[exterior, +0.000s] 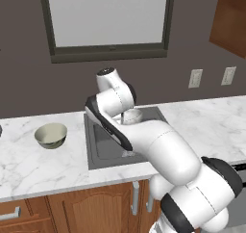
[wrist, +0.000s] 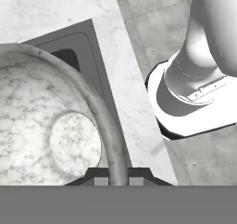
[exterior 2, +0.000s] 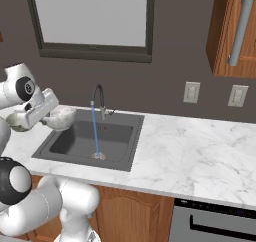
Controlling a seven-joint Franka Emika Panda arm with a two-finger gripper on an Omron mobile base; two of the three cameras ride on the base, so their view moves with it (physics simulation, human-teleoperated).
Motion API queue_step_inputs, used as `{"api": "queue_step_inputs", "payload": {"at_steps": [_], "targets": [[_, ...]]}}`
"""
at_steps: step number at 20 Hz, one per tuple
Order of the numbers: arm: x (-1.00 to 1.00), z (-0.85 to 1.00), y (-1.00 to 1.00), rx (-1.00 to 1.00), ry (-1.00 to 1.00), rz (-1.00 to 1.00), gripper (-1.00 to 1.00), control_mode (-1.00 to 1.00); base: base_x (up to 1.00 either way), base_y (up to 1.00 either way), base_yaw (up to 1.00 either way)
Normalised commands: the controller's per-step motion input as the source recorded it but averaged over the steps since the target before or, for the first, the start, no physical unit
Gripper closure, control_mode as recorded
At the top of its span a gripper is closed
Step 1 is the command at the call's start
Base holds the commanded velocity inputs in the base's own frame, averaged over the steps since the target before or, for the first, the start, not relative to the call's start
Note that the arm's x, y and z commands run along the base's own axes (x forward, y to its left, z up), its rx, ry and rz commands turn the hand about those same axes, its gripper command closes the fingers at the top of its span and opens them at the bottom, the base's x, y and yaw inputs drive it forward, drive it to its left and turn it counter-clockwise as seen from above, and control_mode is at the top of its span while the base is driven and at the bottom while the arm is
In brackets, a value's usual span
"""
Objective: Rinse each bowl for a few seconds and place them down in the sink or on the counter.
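The white marble surface runs along the dark wall, over brown wooden cabinets, and the dark grey sink is let into it below the window. A thin blue stream of water falls from the slim dark faucet straight down to the drain at the basin's front. The white arm reaches up from the front edge and bends over the sink. Its claw is nearly closed, the two tips pinching the rim of the whitish-grey marbled bowl from either side, so the bowl hangs in its grip, mouth open toward the hand camera. In the right base view that bowl sits in the air above the sink's left rim, clear of the stream and to the left of the faucet. The olive-beige bowl stands upright on the surface to the left of the sink, well apart from the basin. Two pale wall outlets sit on the wall to the right.
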Motion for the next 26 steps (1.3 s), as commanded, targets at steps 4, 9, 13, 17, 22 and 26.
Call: {"api": "queue_step_inputs", "payload": {"at_steps": [4, 9, 13, 17, 22, 26], "targets": [[0.22, -0.24, -0.09, 0.0, 0.0, -0.03, 1.0, -1.0, 0.0, 0.0, 0.0], [0.25, -0.24, -0.07, 0.0, 0.0, -0.02, 1.0, -1.0, 0.0, 0.0, 0.0], [0.28, -0.22, -0.04, -0.01, 0.0, -0.01, 1.0, -1.0, 0.0, 0.0, 0.0], [0.3, -0.13, 0.0, -0.01, -0.04, 0.0, 1.0, -1.0, 0.0, 0.0, 0.0], [0.34, -0.18, 0.0, 0.0, -0.03, 0.0, 1.0, -1.0, 0.0, 0.0, 0.0], [0.35, -0.21, 0.0, 0.0, -0.02, 0.0, 1.0, -1.0, 0.0, 0.0, 0.0]]}}
